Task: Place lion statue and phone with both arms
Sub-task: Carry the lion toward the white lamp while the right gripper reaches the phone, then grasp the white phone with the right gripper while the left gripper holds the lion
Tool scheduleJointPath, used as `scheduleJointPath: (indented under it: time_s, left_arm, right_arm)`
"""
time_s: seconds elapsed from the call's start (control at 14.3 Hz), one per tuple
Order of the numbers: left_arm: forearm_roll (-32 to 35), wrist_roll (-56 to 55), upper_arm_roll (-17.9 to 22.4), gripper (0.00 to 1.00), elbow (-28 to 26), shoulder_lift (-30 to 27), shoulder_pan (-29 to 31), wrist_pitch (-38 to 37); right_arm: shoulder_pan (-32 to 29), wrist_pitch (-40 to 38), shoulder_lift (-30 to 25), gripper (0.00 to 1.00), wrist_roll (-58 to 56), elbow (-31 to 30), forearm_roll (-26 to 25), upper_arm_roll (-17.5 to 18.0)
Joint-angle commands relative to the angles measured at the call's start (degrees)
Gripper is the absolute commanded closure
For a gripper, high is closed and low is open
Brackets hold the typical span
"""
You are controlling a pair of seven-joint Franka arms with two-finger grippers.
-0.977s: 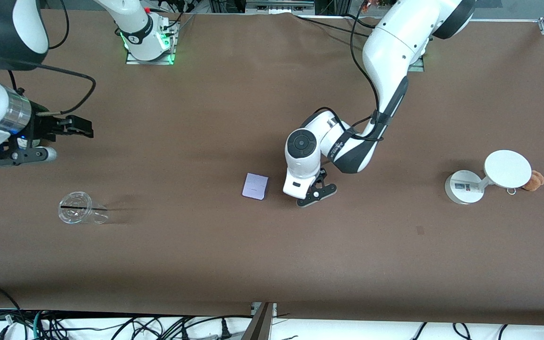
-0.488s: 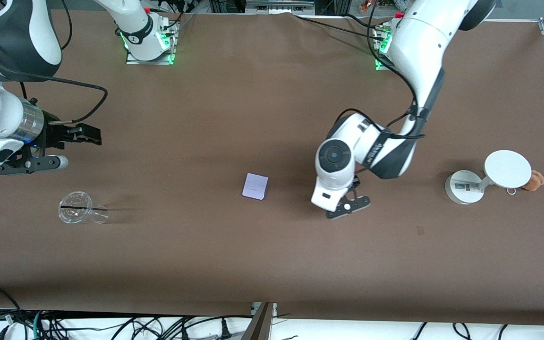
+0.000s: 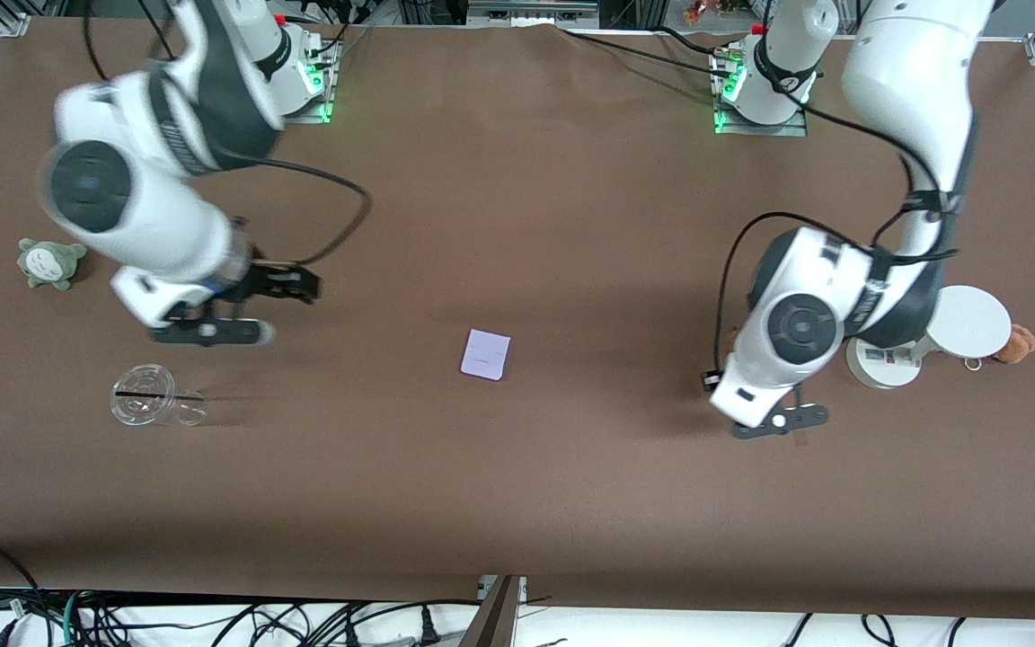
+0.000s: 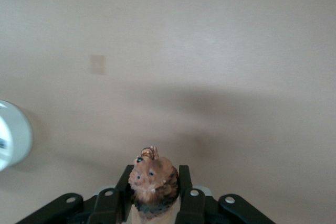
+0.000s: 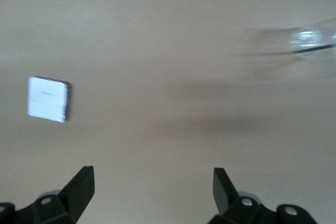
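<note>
In the front view the left arm's wrist hides most of the left tool and most of what it carries; only the left wrist view shows its fingers clamped on the one lion statue, held in the air over bare tabletop beside the white stand. The stand covers part of an orange-brown plush. The single phone lies flat mid-tabletop. The right tool, blurred, hangs with fingers wide apart over the tabletop near one clear cup lying on its side. One grey-green plush sits toward the right arm's end.
</note>
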Motion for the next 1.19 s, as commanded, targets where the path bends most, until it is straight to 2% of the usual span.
scheduleJointPath:
  time_s: [0.0,0.21,0.49,0.7,0.91,1.12]
  left_arm:
    - [-1.12,4.91,-0.69,0.77,-11.13,-6.07,2.89,6.39]
    - [-0.95,9.57,-0.60,0.77,-22.30,-10.11,6.23,17.11]
    - [-0.33,17.12,-0.60,0.77,-28.38,-10.56,10.63,25.38]
    - [-0.33,21.10,-0.60,0.77,-28.84,-9.16,13.36,28.66]
    - [-0.25,21.45,-0.17,0.77,-28.31,-5.92,13.98,33.57]
    - [1.07,21.37,-0.08,0.77,-24.46,-2.41,14.94,34.11]
  right_arm:
    - [4.19,5.82,4.40,0.00,8.59,1.27,0.12,-0.60]
    - [8.49,14.34,9.32,0.00,18.33,1.27,0.30,-0.60]
    - [13.50,25.06,15.91,0.00,28.29,1.45,0.30,-0.69]
    - [15.71,28.17,21.71,0.00,29.54,5.30,-0.58,-0.95]
    - [16.41,28.08,26.46,0.00,29.62,8.82,-5.49,-0.96]
    - [16.51,28.17,29.37,0.00,29.63,11.46,-5.68,-0.96]
